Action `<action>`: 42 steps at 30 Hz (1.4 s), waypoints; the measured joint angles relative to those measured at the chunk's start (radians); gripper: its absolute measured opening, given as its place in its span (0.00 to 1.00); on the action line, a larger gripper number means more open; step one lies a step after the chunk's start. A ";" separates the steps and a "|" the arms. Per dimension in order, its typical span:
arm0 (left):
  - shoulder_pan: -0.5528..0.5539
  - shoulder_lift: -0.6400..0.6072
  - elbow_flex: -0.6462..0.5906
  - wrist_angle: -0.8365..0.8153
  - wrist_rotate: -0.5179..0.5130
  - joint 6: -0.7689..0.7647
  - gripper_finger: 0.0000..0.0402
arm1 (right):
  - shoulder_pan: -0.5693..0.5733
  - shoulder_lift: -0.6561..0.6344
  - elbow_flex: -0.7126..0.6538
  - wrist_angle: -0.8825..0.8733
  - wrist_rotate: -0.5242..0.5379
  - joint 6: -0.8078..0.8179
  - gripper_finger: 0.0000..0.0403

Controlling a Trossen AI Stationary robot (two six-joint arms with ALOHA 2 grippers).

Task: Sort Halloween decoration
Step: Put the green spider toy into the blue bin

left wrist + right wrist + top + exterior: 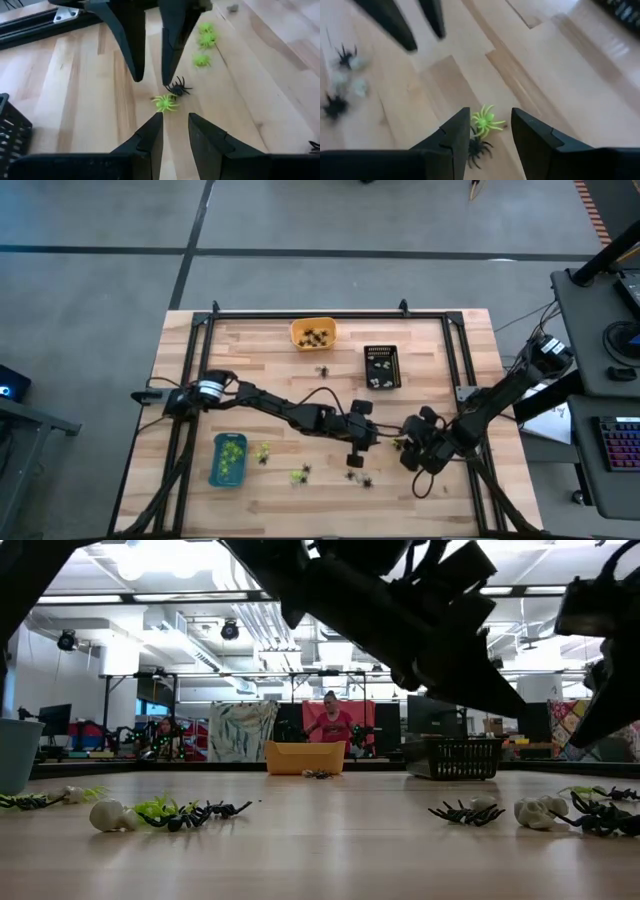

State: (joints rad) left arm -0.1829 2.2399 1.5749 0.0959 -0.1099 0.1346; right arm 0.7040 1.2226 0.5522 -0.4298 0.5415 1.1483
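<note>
The Halloween decoration is tiny trinkets scattered on the wooden table. A lime-green spider (486, 121) and a black spider (477, 147) lie side by side on the boards mid-table. My right gripper (490, 112) hovers open above them; its fingers stand to either side of the green spider and touch nothing. My left gripper (175, 117) faces it from the table's left, open and empty, with the same green spider (164, 102) and black spider (179, 88) lying just beyond its fingertips. In the high view the two grippers (355, 452) (408, 448) stand close together.
An orange tray (313, 333) with black spiders and a black basket (381, 366) with whitish pieces stand at the far side. A blue tray (228, 459) with green pieces sits near left. Loose trinkets (300, 473) (355, 477) lie near the front, and one (323, 370) lies near the orange tray.
</note>
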 joint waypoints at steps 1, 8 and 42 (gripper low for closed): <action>0.000 0.007 0.000 0.012 0.000 -0.006 0.19 | -0.002 -0.003 0.000 0.000 0.000 0.047 0.33; 0.002 0.073 0.000 0.105 0.023 -0.030 0.19 | -0.006 -0.004 0.000 -0.006 -0.132 0.367 0.28; 0.040 0.142 0.001 0.330 0.023 0.009 0.19 | 0.031 -0.012 -0.018 -0.010 0.027 0.091 0.31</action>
State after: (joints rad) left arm -0.1429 2.3821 1.5757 0.4260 -0.0868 0.1436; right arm 0.7349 1.2102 0.5343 -0.4402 0.5690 1.2393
